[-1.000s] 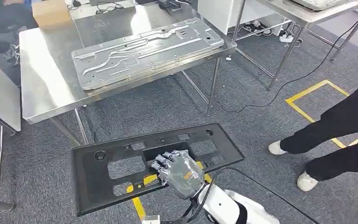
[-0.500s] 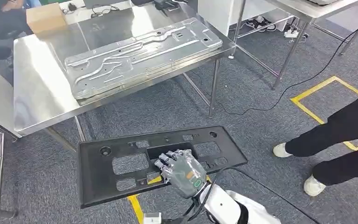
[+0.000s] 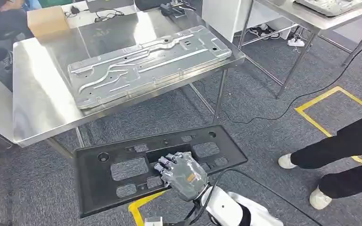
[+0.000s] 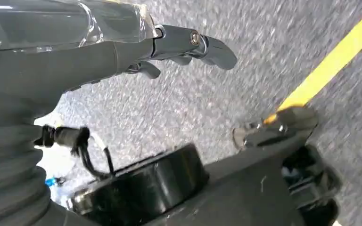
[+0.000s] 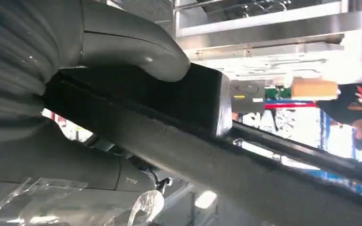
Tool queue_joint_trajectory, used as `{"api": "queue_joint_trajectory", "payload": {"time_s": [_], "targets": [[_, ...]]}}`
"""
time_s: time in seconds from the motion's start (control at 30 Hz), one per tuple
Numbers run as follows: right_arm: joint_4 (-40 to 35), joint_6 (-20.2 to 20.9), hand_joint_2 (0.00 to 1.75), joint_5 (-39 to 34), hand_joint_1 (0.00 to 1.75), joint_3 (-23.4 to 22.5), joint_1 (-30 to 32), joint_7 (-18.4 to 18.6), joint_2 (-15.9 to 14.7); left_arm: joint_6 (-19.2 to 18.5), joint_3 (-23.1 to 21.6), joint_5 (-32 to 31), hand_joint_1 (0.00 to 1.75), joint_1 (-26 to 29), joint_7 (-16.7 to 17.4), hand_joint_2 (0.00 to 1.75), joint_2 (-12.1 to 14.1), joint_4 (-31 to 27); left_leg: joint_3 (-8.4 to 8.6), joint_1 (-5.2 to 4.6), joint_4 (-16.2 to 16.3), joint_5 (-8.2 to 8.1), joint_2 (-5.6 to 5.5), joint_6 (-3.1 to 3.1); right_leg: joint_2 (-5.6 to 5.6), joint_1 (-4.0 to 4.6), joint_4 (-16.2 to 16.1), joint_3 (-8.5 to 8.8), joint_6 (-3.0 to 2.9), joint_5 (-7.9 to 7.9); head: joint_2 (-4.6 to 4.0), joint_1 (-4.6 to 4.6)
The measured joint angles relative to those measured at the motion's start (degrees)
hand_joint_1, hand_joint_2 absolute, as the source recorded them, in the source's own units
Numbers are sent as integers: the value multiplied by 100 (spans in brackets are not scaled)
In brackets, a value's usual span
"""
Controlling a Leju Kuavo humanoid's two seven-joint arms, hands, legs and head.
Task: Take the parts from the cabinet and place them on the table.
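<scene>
Fingers of your right hand clamp the black panel, long axis crosswise, counter well ahead; left hand hangs, fingers spread, holding nothing.

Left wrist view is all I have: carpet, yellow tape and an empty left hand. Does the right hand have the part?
Observer: Yes. In the head view the right hand grips the black panel at a cutout near its middle, held flat above the carpet.
Operator: Is there room on the table ahead?
Observer: The steel table already bears a large silver panel; the bare area is on the robot's left side of it.
Operator: Anyone close by?
Observer: A person in dark trousers stands on the carpet to the robot's right.
</scene>
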Motion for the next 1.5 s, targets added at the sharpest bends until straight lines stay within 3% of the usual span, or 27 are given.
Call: {"api": "queue_joint_trajectory", "payload": {"time_s": [0.03,0.07,0.1,0.2,0.23,0.27,0.37,0.43,0.53,0.57,0.6,0.63,0.7,0.73,0.77,0.87,0.93,1.03,1.07,1.13,1.2,1.23,1.27,1.3,1.4,1.43,1.5], "targets": [[2,4,175,0,175,2,21,0,-9,0,0,0,0,11,0,175,2,0,31,-1,2,-38,-5,-2,0,0,307,-250,12,-70,0,0],[2,7,175,0,175,2,39,0,-17,0,0,0,0,31,0,175,2,0,76,0,3,-78,-12,-10,-1,-6,346,-373,21,17,0,0],[2,9,175,0,175,2,43,0,-24,-2,0,0,0,48,-15,175,2,0,141,4,3,-129,-18,-20,-2,-15,111,-351,26,250,0,0],[2,28,175,0,175,4,45,-2,-26,-18,0,-11,0,60,-17,175,2,0,361,14,5,-334,-21,-102,-8,-49,-1371,141,27,1222,-2,0],[9,46,175,0,175,9,45,0,-35,-17,0,-9,0,49,-17,175,7,0,372,-9,35,-363,-19,-131,0,-16,-1400,140,-2,985,-6,-7],[4,48,175,-2,175,9,38,-4,-35,-20,0,-13,0,41,-17,175,7,0,330,-12,33,-381,-14,-159,-10,-4,-1376,140,-81,1010,0,2],[0,66,175,-9,175,9,50,-4,-37,-20,-2,-11,0,54,-17,175,20,2,375,-18,96,-417,-15,-213,3,-27,-1392,193,-184,1027,0,0],[2,85,175,-20,175,9,29,-2,-37,-20,-2,-11,0,34,-20,175,20,0,2,14,744,-432,-1,-283,3,-33,-1406,258,-257,972,0,-4],[2,127,175,-57,175,9,61,-15,-44,-33,9,-7,0,-17,-39,175,20,0,-833,45,1972,-979,1,-358,3,-23,-1406,340,-289,869,0,-4],[7,140,175,-68,175,11,76,-15,-46,-35,11,-7,0,-31,-37,175,20,0,-952,49,2068,-999,2,-369,1,-12,-1406,394,-284,828,0,-7],[7,144,175,-70,175,11,87,-15,-46,-33,11,-7,0,-31,-37,175,20,0,-933,50,1887,-829,0,-354,5,-7,-1406,463,-282,784,0,-4],[7,144,175,-74,175,11,89,-15,-46,-33,11,-7,0,-27,-35,175,20,0,-819,40,1501,-531,3,-315,12,10,-1407,539,-278,743,-2,-7],[7,144,175,-87,175,7,92,-2,-46,-35,11,-9,0,2,-26,175,20,0,-473,-8,447,221,10,-167,17,21,-1428,654,-273,660,-2,-7],[9,144,175,-96,175,4,90,9,-57,-33,11,0,0,17,-17,175,39,2,-430,-60,250,203,24,-94,24,43,-1429,693,-250,639,-2,0],[7,142,175,-114,175,0,93,20,-57,-37,11,4,0,9,-20,175,37,0,-392,-80,118,44,20,-84,29,21,-1445,660,-219,627,-2,-2],[13,138,175,-125,175,-18,133,94,-68,-31,11,24,0,21,-22,175,37,0,-243,-69,5,152,7,6,11,23,-1372,737,-98,687,0,0],[18,133,175,-99,175,-37,139,138,-74,-28,13,26,0,28,-22,175,39,2,-93,-22,-39,158,5,38,13,11,-1065,639,-72,493,0,2],[35,127,175,-83,175,-72,169,175,-96,-26,13,31,0,41,-20,175,37,0,-45,-22,-37,85,7,73,12,-10,219,-159,3,-41,0,4],[42,127,175,-83,175,-79,196,181,-114,-26,13,33,0,48,-20,175,35,0,-19,-20,-36,59,3,62,11,-16,425,-350,23,-50,0,4],[63,131,175,-83,175,-85,215,184,-140,-26,13,35,0,68,-22,175,33,0,74,-8,-33,-17,-8,20,9,-34,17,-305,33,332,0,4],[79,153,175,-83,175,-92,216,195,-160,-26,13,42,0,77,-33,175,31,0,223,13,-31,-126,-7,-49,5,-65,-1139,152,86,1069,0,4],[90,164,175,-83,175,-96,219,205,-171,-24,13,42,0,78,-35,175,33,2,225,0,-26,-169,-2,-87,17,-60,-1374,250,81,1069,0,2],[98,190,175,-85,175,-103,210,223,-177,-15,11,44,0,67,-35,175,33,2,228,-31,5,-204,-3,-115,2,-43,-1435,241,-16,855,0,4],[103,210,175,-103,175,-116,217,230,-181,-15,11,48,0,71,-33,175,33,2,202,-33,3,-235,4,-133,8,-41,-1421,247,-69,995,0,2],[131,247,175,-162,175,-155,239,314,-201,0,11,68,0,83,-35,175,37,2,223,-11,91,-285,2,-189,6,-60,-1430,318,-178,969,0,0],[140,249,175,-184,175,-175,237,359,-201,2,11,72,0,84,-35,175,35,0,114,-11,346,-331,6,-232,2,-61,-1432,346,-214,943,0,0],[168,256,175,-190,175,-229,234,446,-201,4,17,96,0,73,-55,175,31,0,-433,27,1274,-646,6,-304,4,-50,-1432,369,-250,899,0,0]]}}
